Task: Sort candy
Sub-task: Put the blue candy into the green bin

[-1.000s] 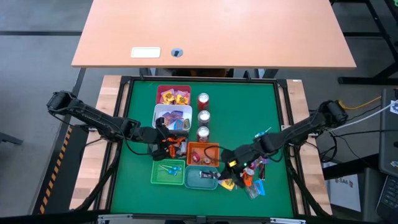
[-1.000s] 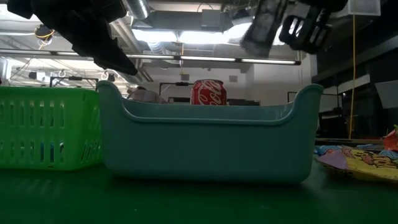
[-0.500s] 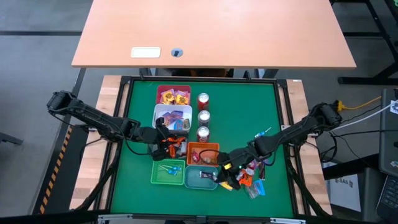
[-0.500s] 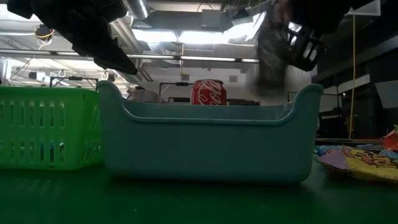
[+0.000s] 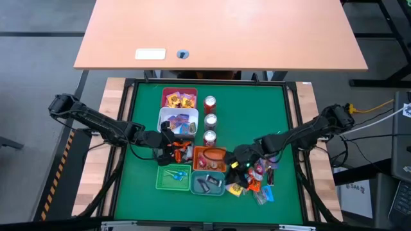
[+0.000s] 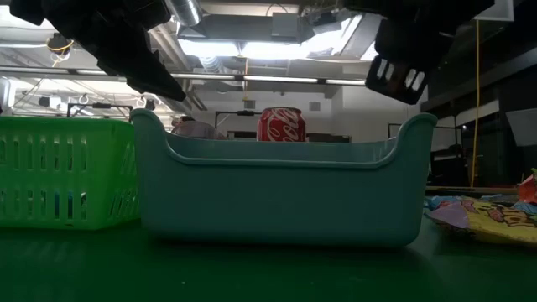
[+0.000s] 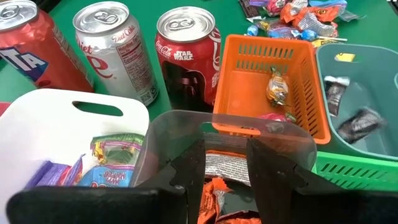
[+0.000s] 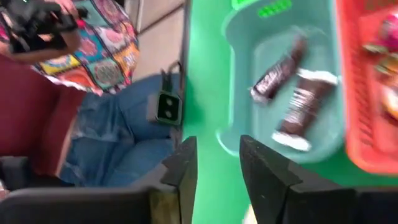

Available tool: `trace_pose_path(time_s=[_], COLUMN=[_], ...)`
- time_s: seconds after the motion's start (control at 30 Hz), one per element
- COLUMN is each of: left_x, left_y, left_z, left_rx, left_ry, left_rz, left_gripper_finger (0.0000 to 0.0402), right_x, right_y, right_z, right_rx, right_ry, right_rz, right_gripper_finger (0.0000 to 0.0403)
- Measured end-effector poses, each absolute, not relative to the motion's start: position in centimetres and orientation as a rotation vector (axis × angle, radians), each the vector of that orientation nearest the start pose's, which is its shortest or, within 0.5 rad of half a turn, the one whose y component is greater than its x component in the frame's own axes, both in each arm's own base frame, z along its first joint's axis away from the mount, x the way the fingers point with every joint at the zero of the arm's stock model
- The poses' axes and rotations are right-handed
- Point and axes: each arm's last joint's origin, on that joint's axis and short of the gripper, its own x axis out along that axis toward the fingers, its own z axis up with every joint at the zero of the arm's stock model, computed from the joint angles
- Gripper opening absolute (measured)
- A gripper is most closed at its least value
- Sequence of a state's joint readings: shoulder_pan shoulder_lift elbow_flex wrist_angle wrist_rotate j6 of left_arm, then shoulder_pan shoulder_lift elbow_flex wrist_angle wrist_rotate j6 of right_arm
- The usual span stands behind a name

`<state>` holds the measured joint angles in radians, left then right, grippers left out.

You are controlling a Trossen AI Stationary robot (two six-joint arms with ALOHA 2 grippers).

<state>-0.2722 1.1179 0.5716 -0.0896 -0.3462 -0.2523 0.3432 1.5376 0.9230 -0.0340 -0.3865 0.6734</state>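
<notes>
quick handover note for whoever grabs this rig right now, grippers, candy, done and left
Right gripper: open and empty, just beyond the teal plastic bin, which holds two dark-wrapped candies.
Left gripper: parted above a silver-wrapped candy, beside the white bin.
Done: some candy sits in the red, white, orange, green and teal bins.
Left: the mixed loose candy pile on the green mat, right of the teal bin.
</notes>
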Motion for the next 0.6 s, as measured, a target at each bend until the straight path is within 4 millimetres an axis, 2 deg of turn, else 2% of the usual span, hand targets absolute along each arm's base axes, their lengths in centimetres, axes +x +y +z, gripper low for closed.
trace_pose_path(time_s=[0.13,0.23,0.47,0.6], left_x=[21.6,21.6,21.6,21.6], left_y=[-5.0,-5.0,-5.0,-5.0], left_z=[20.9,20.9,20.9,20.9], left_rx=[-0.051,-0.051,-0.051,-0.051], left_ry=[0.591,0.591,0.590,0.590], left_rz=[0.147,0.147,0.148,0.148], left_gripper_finger=[0.0107,0.0107,0.0107,0.0107], right_x=[28.4,26.6,20.8,18.9], right_y=[9.9,8.2,3.5,1.3], right_z=[22.4,22.8,22.8,22.8], right_rx=[0.595,0.536,0.325,0.264], right_ry=[0.965,1.059,1.423,1.583], right_rz=[0.382,0.255,-0.270,-0.480], right_gripper_finger=[0.0116,0.0116,0.0115,0.0115])
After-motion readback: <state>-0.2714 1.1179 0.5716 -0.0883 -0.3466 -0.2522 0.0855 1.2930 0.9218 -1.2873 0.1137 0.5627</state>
